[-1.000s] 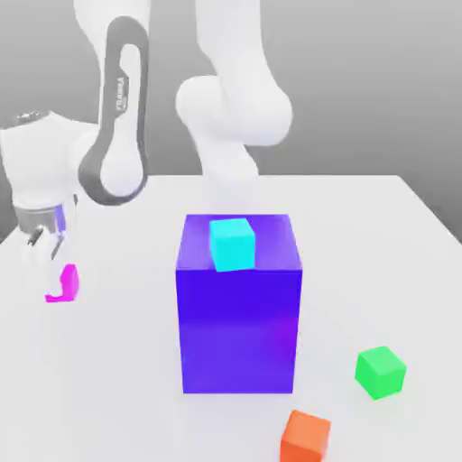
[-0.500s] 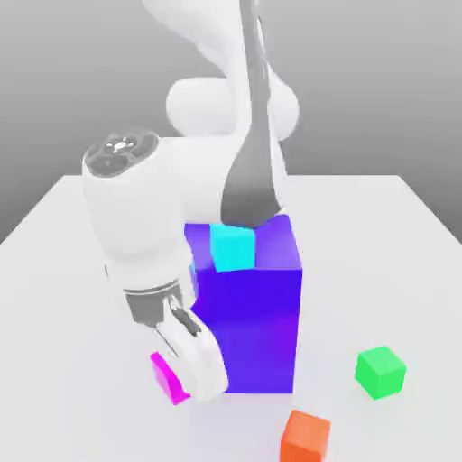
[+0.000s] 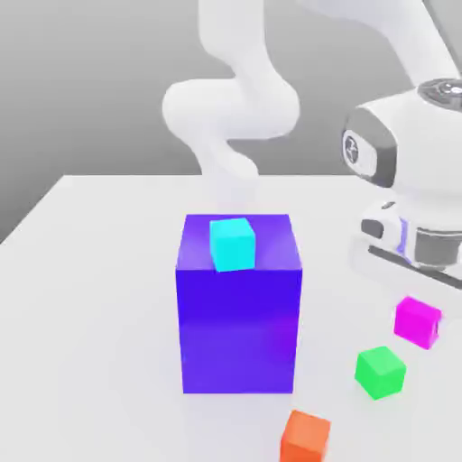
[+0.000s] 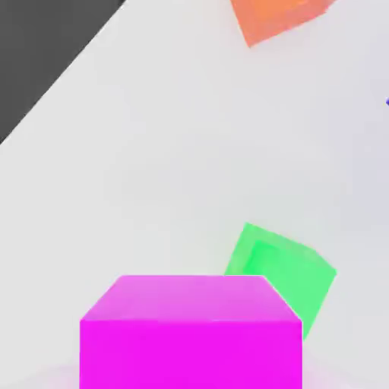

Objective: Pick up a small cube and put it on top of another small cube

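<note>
My pincer (image 3: 422, 309) is closed on the magenta cube (image 3: 417, 322), and over they go! A second ago I had both off on the exterior view's left of the big blue-purple block (image 3: 238, 329); they've swept across its front and now they're out on the exterior view's right of it. The hand points down, the arm (image 3: 415, 135) reaching over from above on that same side of the block. The cube looks plain, bright and sharp-edged, sitting turned at an angle to the block, and in the hand view it overlaps part of the green cube (image 3: 380, 372). That green one hasn't budged, between block and magenta; the orange cube (image 3: 305, 438) stays nearer the camera than the block, and the cyan cube (image 3: 233, 244) still rides on top of it.
</note>
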{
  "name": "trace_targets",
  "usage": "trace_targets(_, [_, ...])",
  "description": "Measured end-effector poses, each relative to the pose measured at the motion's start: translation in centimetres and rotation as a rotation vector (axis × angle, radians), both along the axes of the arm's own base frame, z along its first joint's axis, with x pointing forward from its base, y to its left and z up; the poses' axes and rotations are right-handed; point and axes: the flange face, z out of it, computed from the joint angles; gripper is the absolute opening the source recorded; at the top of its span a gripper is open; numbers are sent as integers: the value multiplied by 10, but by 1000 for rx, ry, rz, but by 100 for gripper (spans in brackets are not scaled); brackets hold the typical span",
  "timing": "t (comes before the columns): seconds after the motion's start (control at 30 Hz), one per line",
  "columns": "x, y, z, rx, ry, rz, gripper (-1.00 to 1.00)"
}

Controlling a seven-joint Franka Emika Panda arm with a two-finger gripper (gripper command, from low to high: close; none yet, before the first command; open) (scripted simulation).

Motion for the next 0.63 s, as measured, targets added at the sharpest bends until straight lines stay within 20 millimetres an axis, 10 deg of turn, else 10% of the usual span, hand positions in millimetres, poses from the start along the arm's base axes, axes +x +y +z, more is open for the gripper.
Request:
trace_targets(0.17, [-34, 2, -18, -54, -46, -61, -100])
trace_targets(0.5, [-29, -7, -72, -58, -48, -90, -100])
trace_targets(0.53, [-31, -7, -78, -59, -46, -89, 100])
trace_targets(0.63, [-31, -7, -78, -59, -46, -89, 100])
